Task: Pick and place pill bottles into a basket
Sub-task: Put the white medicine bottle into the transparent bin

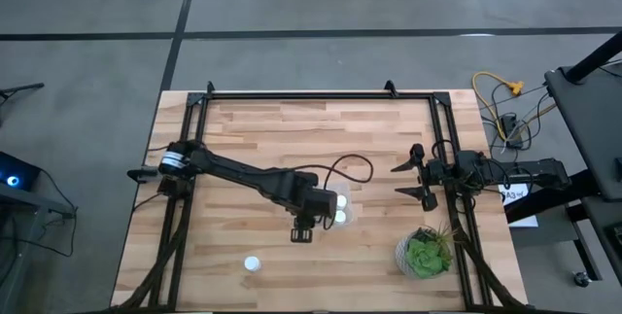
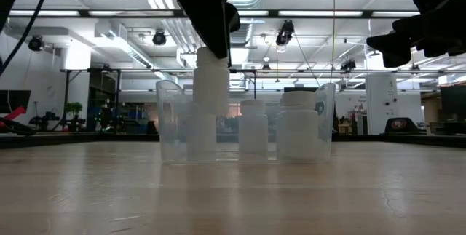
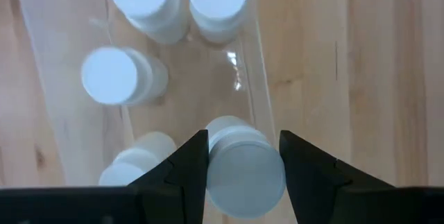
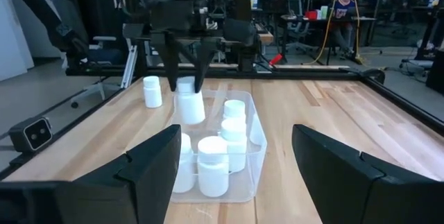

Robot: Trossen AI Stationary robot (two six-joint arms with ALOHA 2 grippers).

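Clear basket near table middle, four bottles standing inside. Fifth bottle pinched in left gripper, hanging just over basket's left end. Sixth bottle alone by near edge, well apart. Right gripper spread wide at right side. Plant in near right corner. Much bare table behind.

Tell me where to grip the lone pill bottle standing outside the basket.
Grip the lone pill bottle across its round sides just below the cap, coming straight down from above. It stands upright, cap up, with nothing close beside it to block the fingers.
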